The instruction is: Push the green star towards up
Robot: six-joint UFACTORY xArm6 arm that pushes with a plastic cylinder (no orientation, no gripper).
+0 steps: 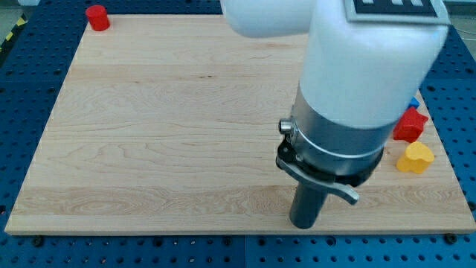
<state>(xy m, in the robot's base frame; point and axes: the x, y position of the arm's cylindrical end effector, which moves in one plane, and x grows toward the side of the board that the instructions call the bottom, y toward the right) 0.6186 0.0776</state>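
Note:
No green star shows in the camera view; the big white and grey arm body (349,89) hides much of the board's right half. My tip (305,224) rests on the wooden board (163,134) near the view's bottom edge, right of the middle. No block touches the tip. The nearest visible blocks lie well off to its right.
A red star block (410,125) and a yellow heart-shaped block (415,158) lie by the board's right edge. A sliver of a blue block (413,103) shows just above the red star. A red cylinder (97,17) stands at the board's top left corner.

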